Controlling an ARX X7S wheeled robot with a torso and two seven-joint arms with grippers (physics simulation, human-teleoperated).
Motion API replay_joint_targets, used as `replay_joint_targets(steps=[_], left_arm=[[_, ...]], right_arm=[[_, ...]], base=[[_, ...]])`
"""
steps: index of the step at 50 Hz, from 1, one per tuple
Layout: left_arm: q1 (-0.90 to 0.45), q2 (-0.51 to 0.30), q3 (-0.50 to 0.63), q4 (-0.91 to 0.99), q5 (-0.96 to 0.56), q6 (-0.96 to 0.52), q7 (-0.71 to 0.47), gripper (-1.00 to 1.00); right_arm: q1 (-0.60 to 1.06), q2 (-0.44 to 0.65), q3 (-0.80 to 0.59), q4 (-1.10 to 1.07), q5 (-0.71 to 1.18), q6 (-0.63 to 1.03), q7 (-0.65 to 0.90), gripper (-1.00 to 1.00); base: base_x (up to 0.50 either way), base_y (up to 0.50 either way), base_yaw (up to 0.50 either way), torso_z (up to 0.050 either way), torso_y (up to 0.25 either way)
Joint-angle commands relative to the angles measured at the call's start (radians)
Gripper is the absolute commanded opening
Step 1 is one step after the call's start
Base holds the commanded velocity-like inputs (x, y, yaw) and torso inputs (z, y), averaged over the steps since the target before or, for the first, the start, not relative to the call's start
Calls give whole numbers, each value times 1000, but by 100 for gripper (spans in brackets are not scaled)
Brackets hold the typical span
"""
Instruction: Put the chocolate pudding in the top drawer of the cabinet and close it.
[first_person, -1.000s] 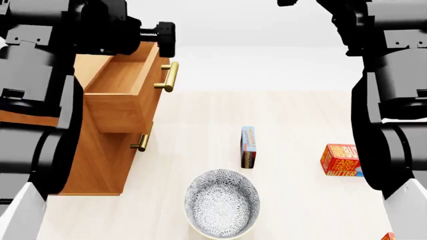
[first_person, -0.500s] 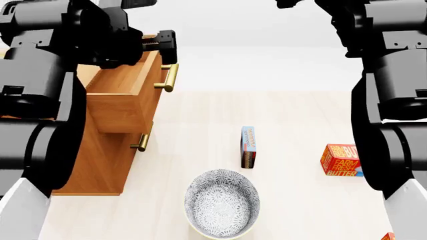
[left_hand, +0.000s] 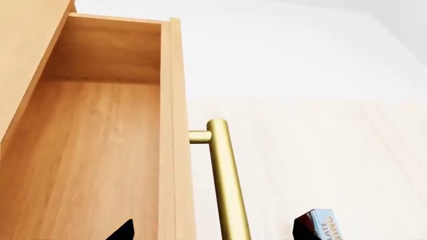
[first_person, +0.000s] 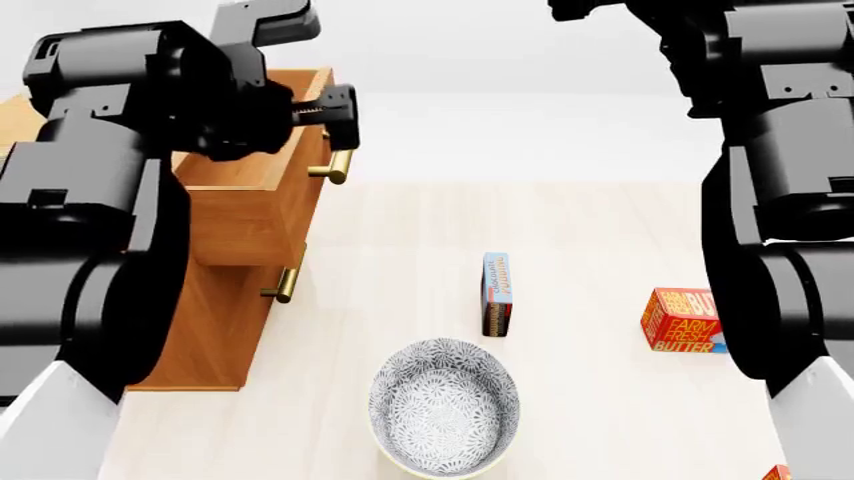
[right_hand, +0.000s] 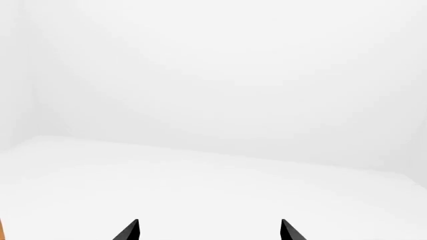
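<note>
The top drawer (first_person: 247, 175) of the light-brown wooden cabinet (first_person: 200, 330) stands pulled out. The slim blue-edged chocolate pudding (first_person: 497, 293) stands right of the cabinet, ungrasped. Left gripper (left_hand: 210, 231) gapes empty astride the drawer front; right gripper (right_hand: 208, 231) is open and empty, far off to the right. Risk: snagging the brass bar handle (left_hand: 223, 180).

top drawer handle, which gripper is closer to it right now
Left. The left gripper hangs open right above the top drawer, its fingertips either side of the brass handle. The right gripper is raised far off to the other side, facing blank background.
</note>
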Motion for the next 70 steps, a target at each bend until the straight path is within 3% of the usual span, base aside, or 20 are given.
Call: replay_joint_targets(steps=[1, 42, 55, 70], left_arm=[[22, 7, -34, -1, 41, 3, 10, 100], [81, 61, -57, -1, 82, 5, 55, 100], [87, 64, 424, 83, -492, -6, -50, 100], [116, 62, 621, 239, -815, -37, -173, 100]], right_arm=[[2, 0, -1, 11, 1, -7, -1, 100], [-7, 8, -5, 11, 0, -9, -1, 100], [-8, 9, -7, 0, -1, 1, 2, 100], [-46, 28, -6, -105, 8, 67, 10, 100]], base=[[0, 0, 0, 0, 0], [0, 0, 0, 0, 0], [0, 0, 0, 0, 0], [0, 0, 0, 0, 0]])
